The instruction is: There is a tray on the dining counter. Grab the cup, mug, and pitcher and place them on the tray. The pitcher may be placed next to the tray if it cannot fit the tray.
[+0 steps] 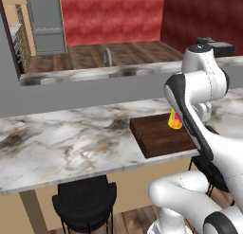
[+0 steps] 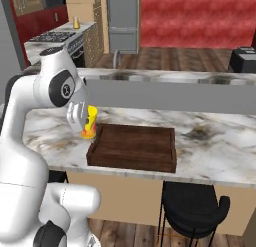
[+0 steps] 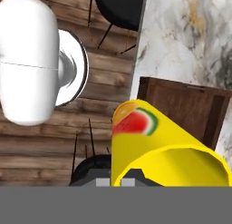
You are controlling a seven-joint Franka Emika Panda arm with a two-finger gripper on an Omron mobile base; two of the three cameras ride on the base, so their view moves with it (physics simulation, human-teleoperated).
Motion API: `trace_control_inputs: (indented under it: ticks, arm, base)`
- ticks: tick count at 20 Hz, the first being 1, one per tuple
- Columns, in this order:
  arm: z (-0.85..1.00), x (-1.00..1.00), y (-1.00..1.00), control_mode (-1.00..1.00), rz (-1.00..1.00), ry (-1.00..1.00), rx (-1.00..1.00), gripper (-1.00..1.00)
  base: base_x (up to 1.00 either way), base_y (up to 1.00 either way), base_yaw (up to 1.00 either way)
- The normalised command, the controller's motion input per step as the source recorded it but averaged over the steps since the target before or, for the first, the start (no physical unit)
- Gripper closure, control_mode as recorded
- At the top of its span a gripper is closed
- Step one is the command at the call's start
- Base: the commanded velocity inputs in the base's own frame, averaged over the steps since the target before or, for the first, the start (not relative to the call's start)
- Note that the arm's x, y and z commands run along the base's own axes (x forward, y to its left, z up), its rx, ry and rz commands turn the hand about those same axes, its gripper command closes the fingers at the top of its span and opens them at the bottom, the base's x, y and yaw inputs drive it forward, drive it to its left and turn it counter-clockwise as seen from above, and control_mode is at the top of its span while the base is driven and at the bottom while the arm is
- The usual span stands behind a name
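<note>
Red textured wall (image 1: 111, 15), wood plank floor (image 1: 90, 55), grey fridge (image 1: 46, 22), black stool (image 1: 84, 202), tan cabinets (image 2: 82, 6)

I see black round bar stool (image 1: 84, 200) under counter overhang, second black stool (image 2: 194, 207) too. Grey steel fridge (image 1: 46, 21) against far red wall (image 1: 111, 16). Brown wooden plank floor (image 3: 106, 89) below.

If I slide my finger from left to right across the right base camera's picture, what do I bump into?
The robot's white arm → the yellow cup → the brown tray → the black stool under the counter.
</note>
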Motion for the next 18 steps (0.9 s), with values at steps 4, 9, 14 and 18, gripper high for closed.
trace_control_inputs:
  ticks: [4,9,14,18]
  arm:
    - [-0.22,0.42,0.04,-1.00,0.00,0.00,-0.06,1.00]
    - [-0.21,0.45,0.06,-1.00,0.00,0.05,-0.03,1.00]
    - [-0.23,0.47,0.02,-1.00,0.00,0.10,0.00,1.00]
    - [-0.22,0.43,0.01,-1.00,0.00,0.14,0.00,1.00]
  base:
    - [0.00,0.00,0.00]
    - [0.00,0.00,0.00]
    - [0.00,0.00,0.00]
    - [0.00,0.00,0.00]
